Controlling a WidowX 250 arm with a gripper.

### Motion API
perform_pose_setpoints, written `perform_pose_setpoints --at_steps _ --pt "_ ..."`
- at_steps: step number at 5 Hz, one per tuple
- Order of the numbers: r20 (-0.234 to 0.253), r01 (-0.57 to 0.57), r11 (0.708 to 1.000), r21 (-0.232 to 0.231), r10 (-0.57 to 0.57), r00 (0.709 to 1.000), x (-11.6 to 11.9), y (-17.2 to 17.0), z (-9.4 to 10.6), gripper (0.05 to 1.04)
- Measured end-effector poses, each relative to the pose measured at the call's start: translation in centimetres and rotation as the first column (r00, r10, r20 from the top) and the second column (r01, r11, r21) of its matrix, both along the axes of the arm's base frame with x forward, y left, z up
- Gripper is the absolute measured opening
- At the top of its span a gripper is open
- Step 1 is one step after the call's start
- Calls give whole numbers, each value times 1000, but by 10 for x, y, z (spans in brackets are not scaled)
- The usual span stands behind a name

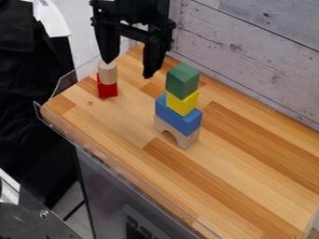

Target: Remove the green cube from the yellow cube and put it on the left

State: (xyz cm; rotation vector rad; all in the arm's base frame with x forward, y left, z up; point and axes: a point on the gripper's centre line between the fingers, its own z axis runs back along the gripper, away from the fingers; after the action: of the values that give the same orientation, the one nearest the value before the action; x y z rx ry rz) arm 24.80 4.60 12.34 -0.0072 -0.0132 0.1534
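The green cube (pixel 183 80) is sitting on the yellow cube (pixel 182 104), beneath which a blue block (pixel 177 116) is lying; the gripper (pixel 128 69) is hanging upper left of the yellow cube in view; its jaws are standing wide apart.

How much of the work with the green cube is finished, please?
Nothing looks done: the green cube sits on the yellow cube. Nothing is in hand: the gripper is open and empty. Left to do: grasping the green cube, lifting it off, placing it left.
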Motion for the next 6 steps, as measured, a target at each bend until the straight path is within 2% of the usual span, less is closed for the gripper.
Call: perform_pose_setpoints --at_steps 1,2,3,4,5,6 --pt "-24 -1 1000 -6 0 1000 -2 -1 -6 998" --pt "-10 22 999 -45 -23 1000 1 -6 -1 998" --pt "49 54 998 -34 -52 997 6 -5 19 998" --pt "68 90 996 4 -90 994 7 -9 30 998" --pt "39 165 986 34 -166 985 17 -24 27 998" --pt "-31 224 974 14 -224 974 26 -38 5 998"
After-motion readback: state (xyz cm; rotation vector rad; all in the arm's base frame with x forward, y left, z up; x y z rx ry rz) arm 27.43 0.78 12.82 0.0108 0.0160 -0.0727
